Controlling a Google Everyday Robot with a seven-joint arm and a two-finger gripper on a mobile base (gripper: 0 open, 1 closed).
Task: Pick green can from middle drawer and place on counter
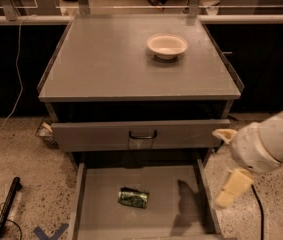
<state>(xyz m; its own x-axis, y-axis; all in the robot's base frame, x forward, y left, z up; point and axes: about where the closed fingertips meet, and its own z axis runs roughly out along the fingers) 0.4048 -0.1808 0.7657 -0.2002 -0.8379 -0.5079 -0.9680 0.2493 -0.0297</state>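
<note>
The green can point(133, 197) lies on its side on the floor of the open middle drawer point(101, 184), left of the middle. The counter point(116, 59) is the flat grey top above. My gripper point(228, 161) hangs at the right, outside the drawer's right wall and well to the right of the can, a little above it. Its pale fingers point(232, 188) stand apart and hold nothing. Its shadow falls on the drawer floor right of the can.
A white bowl point(167, 45) sits on the counter's far right part. A grey drawer front with a dark handle point(142, 134) juts out slightly above the open drawer. A black rod point(6, 209) and cables lie on the speckled floor at left.
</note>
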